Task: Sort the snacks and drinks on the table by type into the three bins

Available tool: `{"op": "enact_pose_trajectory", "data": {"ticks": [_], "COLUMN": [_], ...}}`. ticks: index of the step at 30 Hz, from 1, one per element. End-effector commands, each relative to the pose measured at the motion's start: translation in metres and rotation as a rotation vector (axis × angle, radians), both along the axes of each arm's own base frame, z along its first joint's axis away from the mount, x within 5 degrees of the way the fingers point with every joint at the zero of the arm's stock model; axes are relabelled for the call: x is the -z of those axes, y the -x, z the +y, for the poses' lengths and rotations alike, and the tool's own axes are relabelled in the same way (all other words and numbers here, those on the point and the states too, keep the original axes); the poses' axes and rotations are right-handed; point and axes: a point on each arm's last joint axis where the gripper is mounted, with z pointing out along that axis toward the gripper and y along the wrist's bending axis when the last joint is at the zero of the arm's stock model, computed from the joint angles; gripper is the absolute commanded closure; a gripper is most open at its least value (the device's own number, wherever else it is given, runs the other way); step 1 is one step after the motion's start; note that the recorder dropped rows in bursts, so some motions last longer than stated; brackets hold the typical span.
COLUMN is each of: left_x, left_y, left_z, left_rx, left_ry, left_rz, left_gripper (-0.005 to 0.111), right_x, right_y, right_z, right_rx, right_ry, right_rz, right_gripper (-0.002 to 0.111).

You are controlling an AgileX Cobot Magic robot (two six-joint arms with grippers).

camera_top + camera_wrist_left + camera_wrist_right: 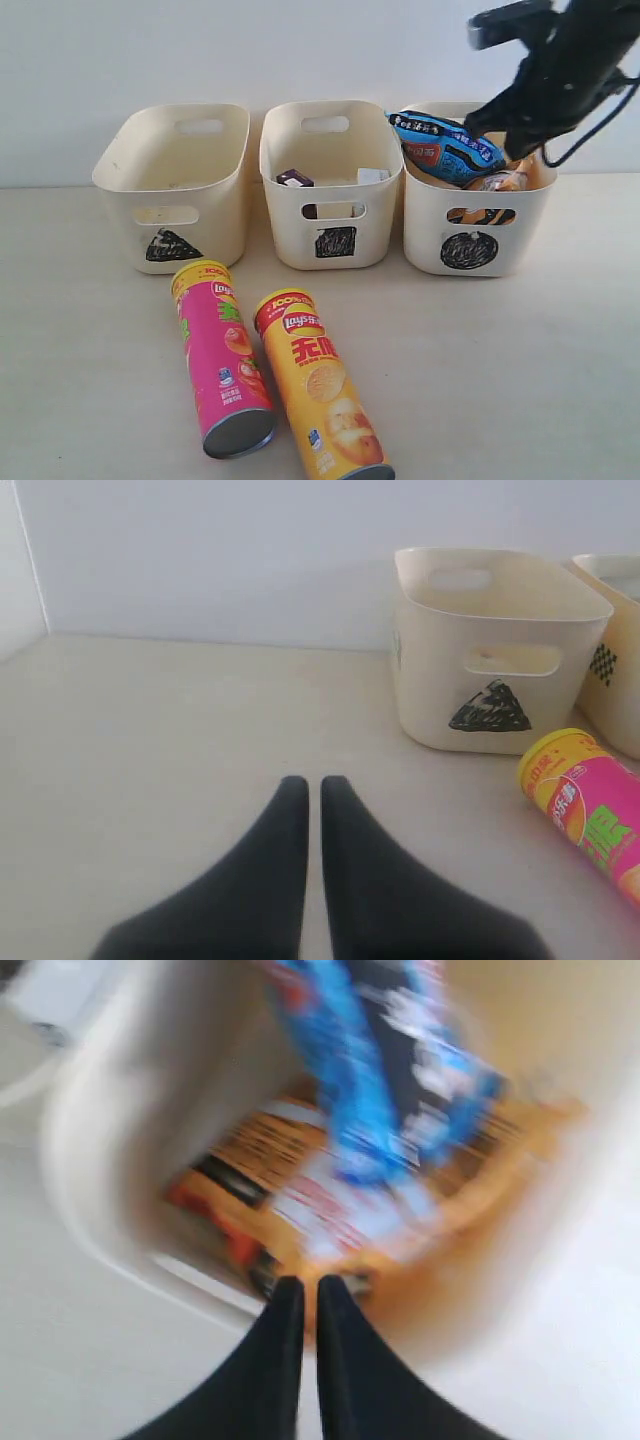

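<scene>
Two Lay's tubes lie on the table (500, 360) in front of the bins: the pink tube (222, 357) and the orange-yellow tube (320, 385) side by side. The pink tube (592, 805) also shows in the left wrist view. The circle bin (476, 205) holds the blue bag (445, 147) on top of the orange bag (500, 181). The square bin (330, 190) holds the purple carton (294, 179) and the white carton (372, 176). The triangle bin (175, 185) looks empty. My right gripper (303, 1285) is shut, empty, above the circle bin's rim. My left gripper (307, 785) is shut over bare table.
A pale wall rises close behind the bins. The right arm (560, 70) hangs over the circle bin from the upper right. The right wrist view is blurred by motion.
</scene>
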Motion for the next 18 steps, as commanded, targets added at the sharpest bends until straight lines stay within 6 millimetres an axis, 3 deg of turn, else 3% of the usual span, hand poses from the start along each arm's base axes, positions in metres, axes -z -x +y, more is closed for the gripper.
{"op": "enact_pose_trajectory", "data": {"ticks": [1,9,15,18], "left_x": [-0.001,-0.001,-0.001,-0.001], "left_y": [0.0,0.0,0.0,0.0], "left_z": [0.0,0.0,0.0,0.0], "left_rx": [0.005,0.005,0.005,0.005], "left_ry": [0.004,0.004,0.004,0.004], "left_rz": [-0.011,-0.009,-0.009,-0.009], "left_gripper": [0.103,0.103,0.103,0.103], "right_x": [-0.031,-0.043,-0.04,-0.048], "right_y": [0.035,0.126,0.177,0.201], "right_z": [-0.038,-0.052,-0.057,-0.059], "right_rx": [0.129,0.207,0.23,0.238], "right_ry": [-0.05,-0.134,-0.18,-0.192], "right_rz": [-0.113,-0.246,-0.341,-0.35], "right_gripper": [0.107,0.107,0.107,0.107]}}
